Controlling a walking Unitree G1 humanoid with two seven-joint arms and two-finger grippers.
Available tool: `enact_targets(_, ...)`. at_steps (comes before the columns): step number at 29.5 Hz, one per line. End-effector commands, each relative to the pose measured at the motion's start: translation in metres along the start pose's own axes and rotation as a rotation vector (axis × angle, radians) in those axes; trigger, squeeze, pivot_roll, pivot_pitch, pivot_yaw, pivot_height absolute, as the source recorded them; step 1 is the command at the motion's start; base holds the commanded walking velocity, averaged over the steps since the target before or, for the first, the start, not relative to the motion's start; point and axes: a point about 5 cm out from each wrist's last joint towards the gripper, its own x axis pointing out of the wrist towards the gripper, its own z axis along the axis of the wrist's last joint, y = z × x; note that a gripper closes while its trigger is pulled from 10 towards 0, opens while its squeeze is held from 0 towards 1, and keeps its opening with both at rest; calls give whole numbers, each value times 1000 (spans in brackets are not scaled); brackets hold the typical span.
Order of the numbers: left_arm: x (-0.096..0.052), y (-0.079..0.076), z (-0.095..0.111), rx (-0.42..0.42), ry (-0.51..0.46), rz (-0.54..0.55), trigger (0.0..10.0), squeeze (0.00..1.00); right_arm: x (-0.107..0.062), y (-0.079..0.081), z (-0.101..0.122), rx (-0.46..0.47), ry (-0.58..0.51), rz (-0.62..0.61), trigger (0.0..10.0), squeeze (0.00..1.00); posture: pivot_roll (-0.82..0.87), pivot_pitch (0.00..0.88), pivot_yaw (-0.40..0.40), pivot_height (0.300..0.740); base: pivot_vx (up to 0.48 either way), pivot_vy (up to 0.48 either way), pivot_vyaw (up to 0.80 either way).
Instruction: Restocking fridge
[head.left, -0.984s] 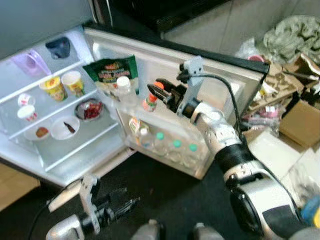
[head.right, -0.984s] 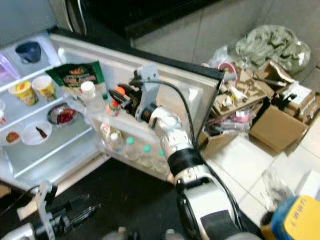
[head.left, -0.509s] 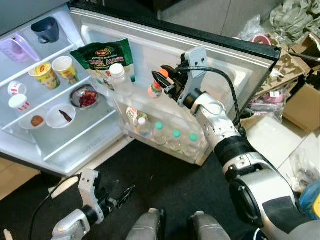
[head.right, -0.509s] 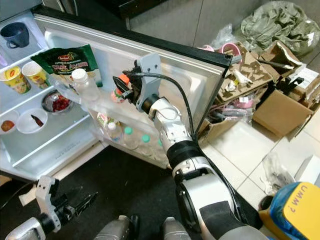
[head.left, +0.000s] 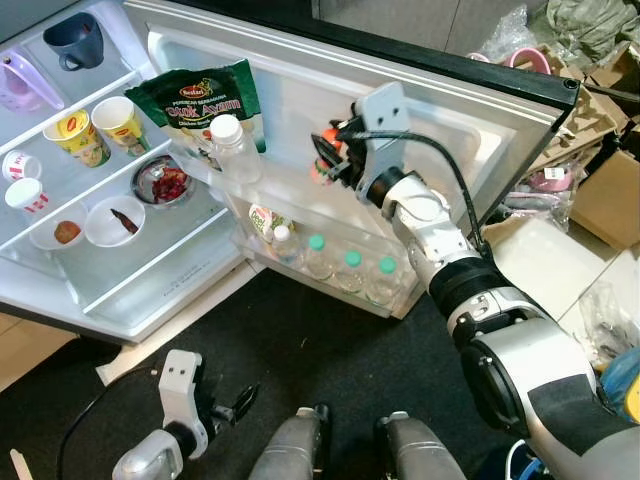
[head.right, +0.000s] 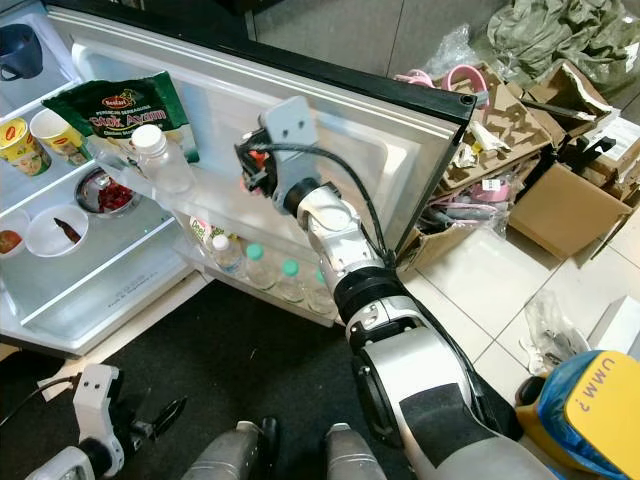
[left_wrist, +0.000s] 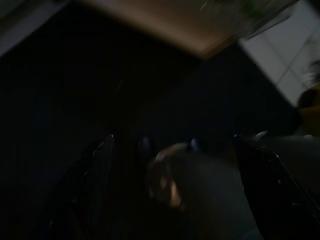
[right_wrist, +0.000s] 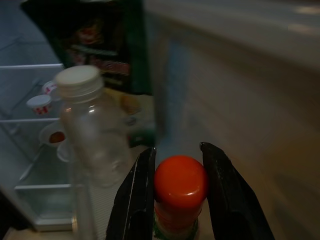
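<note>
The left hand (head.left: 240, 402) hangs idle low over the dark floor; it is open wide. The right hand (right_wrist: 177, 187) grips the orange-capped bottle (right_wrist: 180, 186) over the upper door shelf (head.left: 290, 195), beside a clear bottle (head.left: 232, 150); lowering and release seem next. The green packet (head.left: 195, 105) behind probably reads "Stok Ayam".

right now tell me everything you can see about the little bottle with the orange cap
The small bottle has a rounded, glossy orange-red cap and a narrow neck with a printed label just below it. It stands upright, pinched at the cap between the two black fingers of the right gripper, at the upper shelf of the open fridge door. A clear bottle with a white cap stands beside it, apart, with a green packet beyond. Its lower body is hidden.
</note>
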Motion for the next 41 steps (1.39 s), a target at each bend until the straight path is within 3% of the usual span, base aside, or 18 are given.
enact_targets(1, -15, 3, -28, -40, 87, 60, 10000, 0, 2, 10, -4, -12, 6, 35, 0, 0, 18, 368, 54, 740, 0, 0, 0)
enact_targets(7, -30, 6, -49, -77, 143, 126, 10000, 0, 4, 24, -14, -45, 45, 65, 0, 0, 22, 359, 49, 740, 0, 0, 0)
enact_targets(10, -32, 5, -54, -89, 150, 138, 10000, 0, 3, 29, -20, -72, 66, 68, 3020, 0, 26, 355, 48, 740, 0, 0, 0)
enact_targets(11, -32, 5, -54, -88, 153, 140, 10000, 0, 3, 29, -21, -72, 68, 67, 3020, 0, 26, 355, 48, 740, 0, 0, 0)
enact_targets(13, -32, 5, -55, -90, 152, 148, 10000, 0, 4, 33, -23, -112, 87, 68, 9961, 0, 30, 346, 39, 740, 0, 0, 0)
enact_targets(18, -28, 5, -52, -95, 130, 154, 10000, 0, 5, 35, -24, -138, 102, 68, 10000, 8, 31, 348, 35, 740, 0, 0, 0)
enact_targets(19, -27, 5, -52, -95, 128, 152, 10000, 0, 5, 34, -24, -142, 101, 63, 10000, 380, 28, 348, 34, 740, 0, 0, 0)
enact_targets(20, -27, 5, -52, -95, 126, 151, 10000, 0, 5, 33, -24, -144, 101, 59, 10000, 380, 28, 348, 34, 740, 0, 0, 0)
enact_targets(21, -26, 5, -52, -95, 126, 151, 10000, 0, 5, 33, -23, -134, 100, 64, 10000, 808, 28, 348, 34, 740, 0, 0, 0)
enact_targets(22, -26, 4, -52, -95, 126, 151, 10000, 0, 5, 32, -22, -127, 94, 59, 10000, 1000, 24, 343, 34, 740, 0, 0, 0)
enact_targets(27, -22, 1, -52, -107, 124, 143, 10000, 0, 5, 16, -9, -44, 39, 35, 10000, 902, 11, 334, 34, 740, 0, 0, 0)
enact_targets(28, -21, 1, -52, -108, 124, 142, 10000, 0, 5, 13, -5, -28, 28, 35, 10000, 663, 4, 327, 33, 740, 0, 0, 0)
enact_targets(29, -21, 0, -52, -109, 124, 142, 10000, 0, 5, 11, -4, -19, 22, 36, 10000, 663, 4, 327, 33, 740, 0, 0, 0)
enact_targets(30, -20, 0, -52, -111, 124, 139, 10000, 0, 4, 6, 1, -1, 8, 38, 10000, 216, 1, 323, 32, 740, 0, 0, 0)
enact_targets(31, -19, -1, -52, -113, 123, 137, 10000, 0, 4, 3, 3, 11, -2, 40, 10000, 216, 0, 321, 32, 740, 0, 0, 0)
enact_targets(32, -18, -1, -51, -116, 122, 136, 10000, 0, 3, -3, 7, 35, -13, 46, 10000, 0, -5, 316, 30, 740, 0, 0, 0)
enact_targets(39, -15, -2, -50, -129, 125, 136, 10000, 0, -6, -28, 20, 33, 26, 124, 10000, 0, -22, 308, 22, 740, 0, 0, 0)
enact_targets(41, -16, -3, -53, -140, 132, 139, 10000, 0, -15, -39, 12, -72, 157, 188, 10000, 0, -34, 300, 17, 740, 0, 0, 0)
